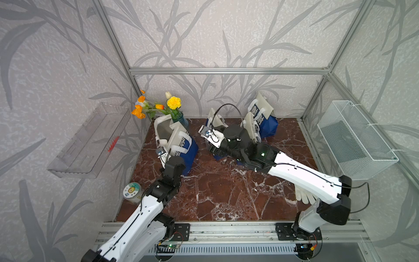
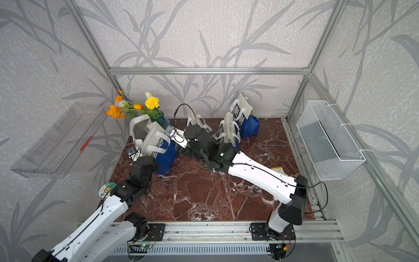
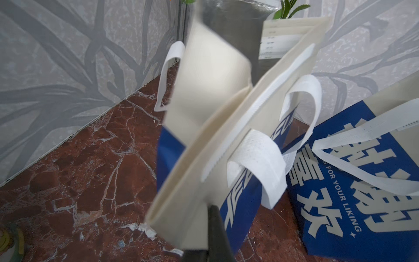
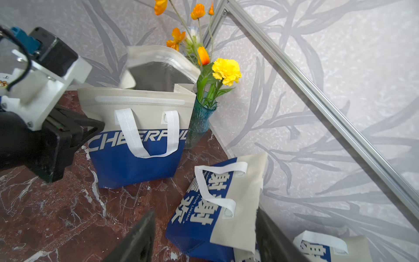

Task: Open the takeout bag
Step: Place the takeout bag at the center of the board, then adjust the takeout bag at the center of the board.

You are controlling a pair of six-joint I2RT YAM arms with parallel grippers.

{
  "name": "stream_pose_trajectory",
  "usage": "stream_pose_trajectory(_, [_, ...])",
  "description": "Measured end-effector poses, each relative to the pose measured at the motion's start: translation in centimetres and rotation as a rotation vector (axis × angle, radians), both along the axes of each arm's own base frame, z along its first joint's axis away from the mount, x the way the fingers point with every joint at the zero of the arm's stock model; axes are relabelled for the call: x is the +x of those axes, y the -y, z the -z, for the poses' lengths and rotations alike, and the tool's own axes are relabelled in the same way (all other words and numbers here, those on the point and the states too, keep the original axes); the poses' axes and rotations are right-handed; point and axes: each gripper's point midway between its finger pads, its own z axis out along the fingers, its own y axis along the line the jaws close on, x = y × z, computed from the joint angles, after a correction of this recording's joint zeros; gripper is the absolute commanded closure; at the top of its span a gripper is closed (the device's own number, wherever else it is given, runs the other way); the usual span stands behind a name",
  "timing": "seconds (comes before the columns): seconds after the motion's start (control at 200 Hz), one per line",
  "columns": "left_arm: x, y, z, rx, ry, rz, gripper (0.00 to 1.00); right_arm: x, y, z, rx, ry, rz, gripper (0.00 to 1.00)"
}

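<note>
The takeout bag (image 4: 136,163) stands open just beside the vase (image 4: 199,122). The left gripper (image 4: 98,127) pinches the bag's side edge. The right gripper (image 4: 205,212) has its jaws wide apart and empty, near the vase.

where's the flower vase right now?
In both top views the vase stands at the back-left corner of the table, just behind the open takeout bag.

The left arm (image 1: 145,211) and right arm (image 1: 301,174) have white shells, black joints and thin black cables; the left hand (image 4: 98,126) and right hand (image 4: 204,240) are black.
</note>
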Motion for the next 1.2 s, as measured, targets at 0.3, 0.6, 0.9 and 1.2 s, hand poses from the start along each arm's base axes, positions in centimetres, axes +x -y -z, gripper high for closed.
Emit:
stream_pose_trajectory(0.3, [2.4, -0.4, -0.9, 0.049, 0.011, -0.006, 0.62, 1.5, 6.8, 2.9, 0.159, -0.151, 0.083, 0.30])
stream_pose_trajectory(0.6, [2.2, 0.4, -2.5, 0.045, 0.048, 0.098, 0.00, 1.9, 7.8, 6.7, 0.285, -0.390, 0.078, 0.28])
stream_pose_trajectory(0.9, [-0.5, 2.6, -3.9, -0.041, 0.133, 0.270, 0.00, 0.7, 8.3, 6.9, 0.372, -0.486, 0.058, 0.26])
stream_pose_trajectory(1.2, [-2.9, 9.0, -4.3, -0.090, 0.173, 0.594, 0.00, 0.3, 8.9, 6.4, 0.409, -0.521, 0.047, 0.27])
